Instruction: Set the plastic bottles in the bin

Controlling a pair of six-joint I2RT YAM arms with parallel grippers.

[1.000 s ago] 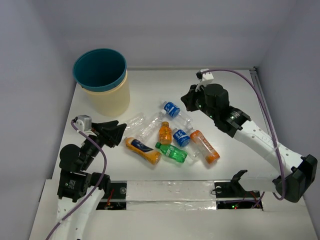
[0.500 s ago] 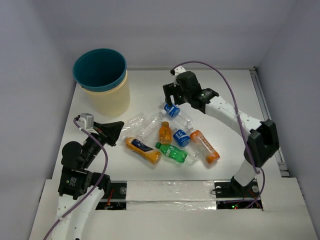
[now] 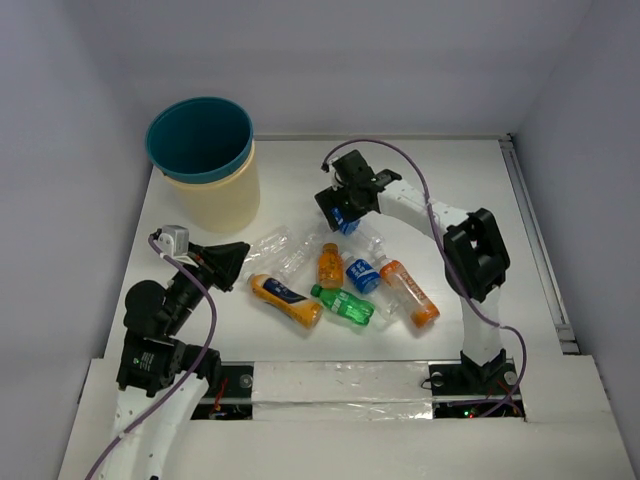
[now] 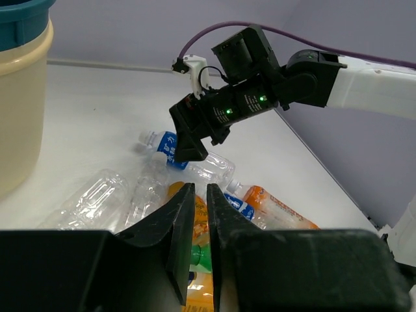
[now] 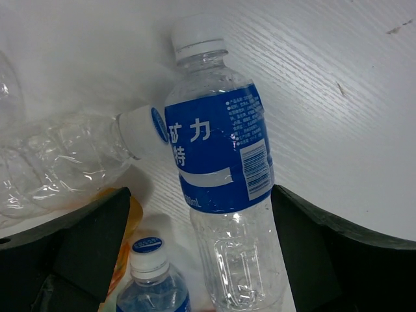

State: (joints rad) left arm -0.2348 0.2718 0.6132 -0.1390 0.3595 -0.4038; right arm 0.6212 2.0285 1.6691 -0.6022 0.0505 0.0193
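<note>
Right gripper (image 5: 200, 194): jaws spread wide, one finger either side of a blue-labelled clear bottle (image 5: 218, 156) lying flat on the white table (image 3: 470, 180), not clamped on it.

Left gripper (image 4: 200, 188): jaws all but shut, a thin slit between them, nothing held. Poised at the near left of the bottle cluster.

Other plastic bottles loose on the table between the arms:
- crushed clear bottle (image 3: 268, 242)
- small orange bottle (image 3: 330, 268)
- second blue-labelled bottle (image 3: 362, 275)
- long orange bottle (image 3: 410, 292)
- green bottle (image 3: 345, 305)
- yellow-orange bottle (image 3: 285, 300)

Bin (image 3: 215, 200): upright at the far left, close beside the cluster.
</note>
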